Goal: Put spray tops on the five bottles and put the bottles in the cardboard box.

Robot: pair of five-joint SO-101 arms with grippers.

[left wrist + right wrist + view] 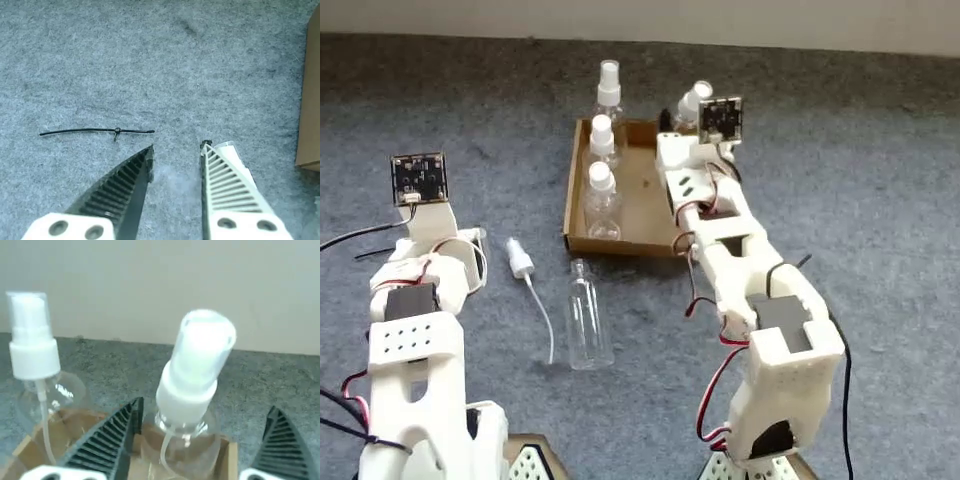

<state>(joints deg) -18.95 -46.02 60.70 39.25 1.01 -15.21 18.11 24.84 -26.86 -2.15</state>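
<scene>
The cardboard box (pixel 642 205) lies in the middle of the carpet. Two clear bottles with white spray tops (pixel 603 140) (pixel 601 200) stand along its left wall. A third capped bottle (pixel 608 92) (pixel 32 340) stands at the far left corner; I cannot tell whether it is inside. A fourth capped bottle (pixel 692 103) (pixel 192 385) leans at the box's far right corner, between the fingers of my open right gripper (pixel 204 410). An uncapped bottle (pixel 587 315) lies on the carpet in front of the box, with a loose spray top (pixel 522 262) and its tube beside it. My left gripper (pixel 177 147) hangs open above bare carpet, left of that spray top.
A thin black cable tie (pixel 97 131) lies on the grey carpet ahead of the left gripper. The box's side wall (pixel 311 100) stands off to one side of it. A pale wall runs behind the carpet's far edge.
</scene>
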